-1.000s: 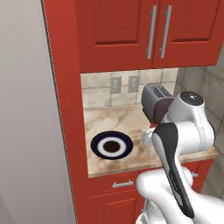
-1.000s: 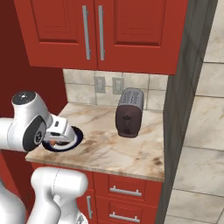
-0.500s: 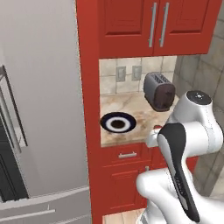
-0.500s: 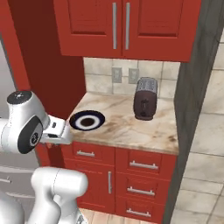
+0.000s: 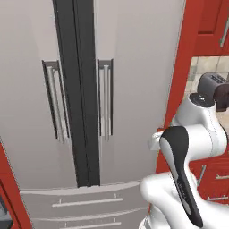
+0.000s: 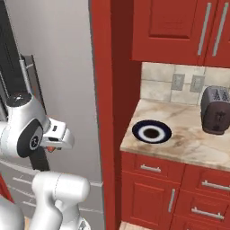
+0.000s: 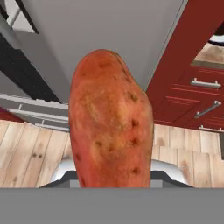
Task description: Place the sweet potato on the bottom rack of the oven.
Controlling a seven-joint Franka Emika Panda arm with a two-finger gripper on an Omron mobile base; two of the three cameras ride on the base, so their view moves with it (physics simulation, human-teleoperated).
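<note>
Gripper [image 6: 53, 147]: seen in the right base view at the end of the white wrist, angled downward, in front of the grey refrigerator [image 6: 54, 67]. A small orange-red bit shows just beneath the hand there. Fingertips themselves are not visible in any view, so the jaw spacing cannot be read directly; the sweet potato [image 7: 109, 120] stands right at the hand and fills the centre of the hand view, consistent with the gripper pinching it.

Sweet potato: long axis runs along the gripper's line of sight axis on screen, bottom to top, rounded end pointing away from the hand. Skin orange-red with dark specks. Its lower end is covered by the grey gripper body, so the contact points are hidden.

Beyond the tuber, hand view: wooden floor [image 7: 30, 151] below, refrigerator's lower drawers [image 7: 30, 109] to the left, red cabinet drawers [image 7: 192, 100] to the right.

Farther out, right base view: stone counter [image 6: 188, 134] well off to the right of the gripper, carrying a dark blue and white plate [image 6: 152, 131] and a dark toaster [image 6: 215, 110].
</note>
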